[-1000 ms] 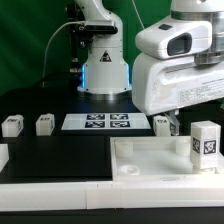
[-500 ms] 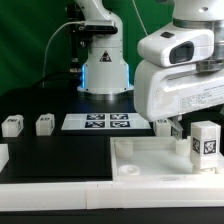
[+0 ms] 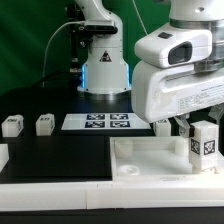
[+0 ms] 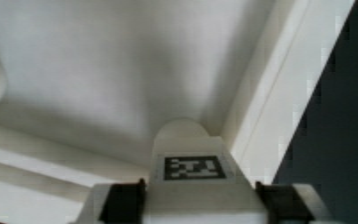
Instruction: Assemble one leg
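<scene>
From the side, the leg (image 3: 205,141) stands upright on the white tabletop (image 3: 150,162), near its corner at the exterior view's right. The gripper (image 3: 196,128) sits low over its top. Both views show the fingers (image 4: 123,200) flanking the leg (image 4: 197,165) closely on both sides. They press it.

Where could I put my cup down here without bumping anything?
The bare black table bordered by the marker board and the white tabletop is free. It is crowded at the exterior view's right, where the gripper holds the leg.
</scene>
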Robot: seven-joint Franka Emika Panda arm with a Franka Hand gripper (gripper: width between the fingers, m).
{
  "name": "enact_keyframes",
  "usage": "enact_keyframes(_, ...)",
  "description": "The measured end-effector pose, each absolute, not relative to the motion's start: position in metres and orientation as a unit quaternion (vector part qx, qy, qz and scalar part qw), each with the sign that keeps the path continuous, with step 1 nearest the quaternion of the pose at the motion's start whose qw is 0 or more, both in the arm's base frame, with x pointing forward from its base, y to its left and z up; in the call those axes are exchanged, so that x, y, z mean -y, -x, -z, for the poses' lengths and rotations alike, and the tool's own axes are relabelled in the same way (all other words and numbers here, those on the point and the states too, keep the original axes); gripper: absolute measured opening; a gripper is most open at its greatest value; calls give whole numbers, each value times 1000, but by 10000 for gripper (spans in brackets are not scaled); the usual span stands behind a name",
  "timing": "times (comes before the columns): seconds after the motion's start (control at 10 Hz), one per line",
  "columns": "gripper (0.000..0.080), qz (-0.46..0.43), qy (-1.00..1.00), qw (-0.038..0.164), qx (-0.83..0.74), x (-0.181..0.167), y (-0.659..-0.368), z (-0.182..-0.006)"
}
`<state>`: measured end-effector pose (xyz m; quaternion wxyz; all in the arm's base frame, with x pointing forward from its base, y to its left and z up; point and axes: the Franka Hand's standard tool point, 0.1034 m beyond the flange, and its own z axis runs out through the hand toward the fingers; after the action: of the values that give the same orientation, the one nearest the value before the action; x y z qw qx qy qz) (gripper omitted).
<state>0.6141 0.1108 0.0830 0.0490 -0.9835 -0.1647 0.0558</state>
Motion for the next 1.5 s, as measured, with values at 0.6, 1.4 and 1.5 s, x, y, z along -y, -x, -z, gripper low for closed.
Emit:
enact_keyframes(0.6, 294, -61, 994, 44, -79, -116, -614, -82)
enact_keyframes(1.4, 294, -73, 897, 24, -436, -130, -612, -82)
enact_keyframes(1.5, 294, -74, 879, 21, -471, -131, -612, -82)
